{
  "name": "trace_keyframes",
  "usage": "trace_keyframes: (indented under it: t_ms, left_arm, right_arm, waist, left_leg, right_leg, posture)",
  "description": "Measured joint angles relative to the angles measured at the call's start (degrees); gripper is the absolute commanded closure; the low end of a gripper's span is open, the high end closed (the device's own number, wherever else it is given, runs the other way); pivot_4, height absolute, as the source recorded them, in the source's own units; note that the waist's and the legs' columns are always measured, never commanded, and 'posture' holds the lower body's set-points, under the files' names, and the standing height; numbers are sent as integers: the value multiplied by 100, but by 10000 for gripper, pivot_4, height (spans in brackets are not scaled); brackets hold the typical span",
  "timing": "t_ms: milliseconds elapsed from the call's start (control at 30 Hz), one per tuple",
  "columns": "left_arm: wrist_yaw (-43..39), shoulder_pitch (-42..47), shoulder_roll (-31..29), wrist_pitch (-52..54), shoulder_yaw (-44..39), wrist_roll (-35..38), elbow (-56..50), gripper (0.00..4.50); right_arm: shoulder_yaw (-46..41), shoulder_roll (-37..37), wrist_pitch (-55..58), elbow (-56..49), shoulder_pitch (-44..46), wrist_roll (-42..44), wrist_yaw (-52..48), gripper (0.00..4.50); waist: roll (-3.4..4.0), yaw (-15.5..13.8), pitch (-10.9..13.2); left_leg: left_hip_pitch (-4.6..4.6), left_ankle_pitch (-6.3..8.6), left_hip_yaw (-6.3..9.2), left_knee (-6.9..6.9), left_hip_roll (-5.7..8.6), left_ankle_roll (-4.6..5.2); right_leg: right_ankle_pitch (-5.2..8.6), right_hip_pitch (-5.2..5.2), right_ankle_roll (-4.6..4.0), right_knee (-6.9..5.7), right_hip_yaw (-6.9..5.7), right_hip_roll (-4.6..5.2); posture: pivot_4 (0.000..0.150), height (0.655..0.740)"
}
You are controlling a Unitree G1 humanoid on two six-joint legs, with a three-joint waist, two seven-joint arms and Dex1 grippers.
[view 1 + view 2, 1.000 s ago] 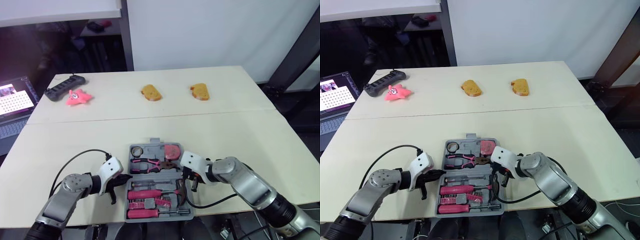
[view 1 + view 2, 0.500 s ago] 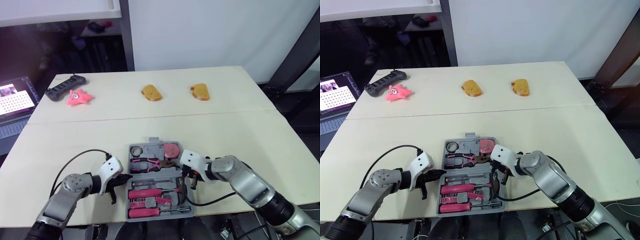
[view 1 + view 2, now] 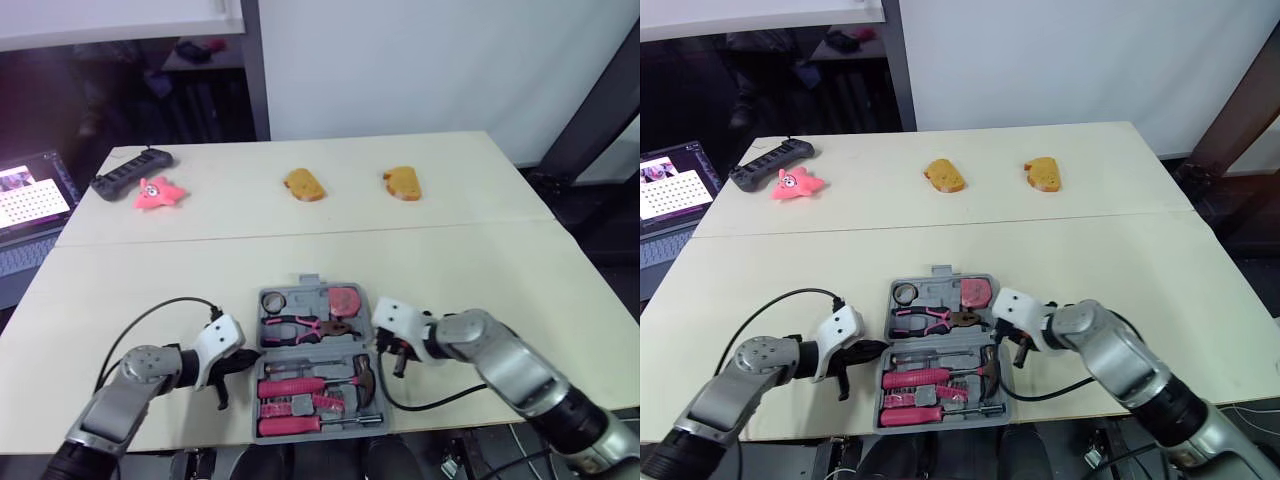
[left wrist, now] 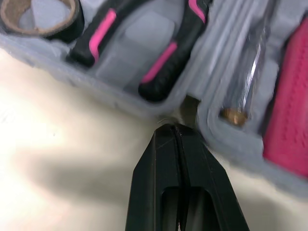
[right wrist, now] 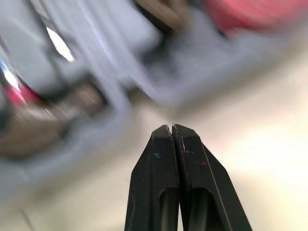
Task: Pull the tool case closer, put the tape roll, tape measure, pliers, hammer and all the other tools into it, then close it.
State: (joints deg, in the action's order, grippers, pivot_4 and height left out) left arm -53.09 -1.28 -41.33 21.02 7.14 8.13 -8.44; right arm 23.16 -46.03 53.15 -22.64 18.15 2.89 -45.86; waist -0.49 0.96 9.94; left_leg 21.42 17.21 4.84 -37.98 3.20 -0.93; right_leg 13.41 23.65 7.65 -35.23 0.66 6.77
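Fingers of the left gripper (image 4: 169, 126) are pressed together and empty, tips at the hinge gap on the left rim of the case (image 3: 305, 299). The right gripper (image 5: 172, 126), likewise closed and empty, hangs just beside its right rim. Case lies open at the near edge of the desk (image 3: 450, 270), loaded: likely heavy and rigid, best folded by the far half's rim.

Closed left tool (image 4: 174, 129), case (image 4: 120, 96), pliers (image 4: 139, 43)
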Motion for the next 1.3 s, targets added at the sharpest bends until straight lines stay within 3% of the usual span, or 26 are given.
trace_keyframes:
  t_ms: [167,233,400,833,933,1167,1300]
  left_arm:
    - [-251,-479,-529,-83,-891,376,-276,45000]
    - [-743,-871,-403,-757,-1298,896,-545,45000]
    - [-1819,-1384,-2,-1760,-1185,1634,-654,45000]
    - [-2023,-699,828,-2938,169,807,919,45000]
    - [-1944,-644,873,-3222,306,627,1185,45000]
    - [-1685,-357,949,-3636,575,350,1558,45000]
    - [-1661,-266,876,-3761,620,290,1641,45000]
  right_arm:
    - [-1122,-278,-5,-534,-351,544,-238,44043]
    - [-1555,-148,153,-644,-423,860,-239,44043]
    - [-1832,145,540,-733,-489,1348,-159,44043]
    - [-1882,654,1232,-843,-263,1964,432,44043]
    - [-1883,686,1287,-669,-131,1953,649,36130]
    - [-1925,1037,1827,193,366,1986,1094,1577]
    - [-1988,1479,2149,1139,859,2059,1194,657]
  waist:
    - [1,-26,9]
    - [2,-27,8]
    - [-1,-60,10]
    - [5,-119,14]
    - [7,-133,12]
    - [18,-153,4]
    - [30,-107,-2]
  left_leg:
    - [10,0,3,6,-13,0]
    - [11,1,-7,6,-11,0]
    - [10,1,-7,1,-7,1]
    - [9,1,-6,-3,-5,2]
    - [5,1,-5,-3,-5,2]
    - [0,1,-4,-3,-4,2]
    - [-2,1,-5,-1,-3,2]
  right_leg:
    - [1,8,-1,0,-2,2]
    - [3,2,-5,18,4,12]
    - [13,-3,-25,18,2,19]
    - [7,-2,-14,14,2,9]
    - [8,-7,-16,15,2,9]
    - [7,-11,-16,14,2,9]
    - [5,-9,-13,12,2,6]
  posture:
    - [1500,7400]
    - [1500,7400]
    - [1500,7400]
    - [1500,7400]
    - [1500,7400]
    - [1500,7400]
    - [1500,7400]
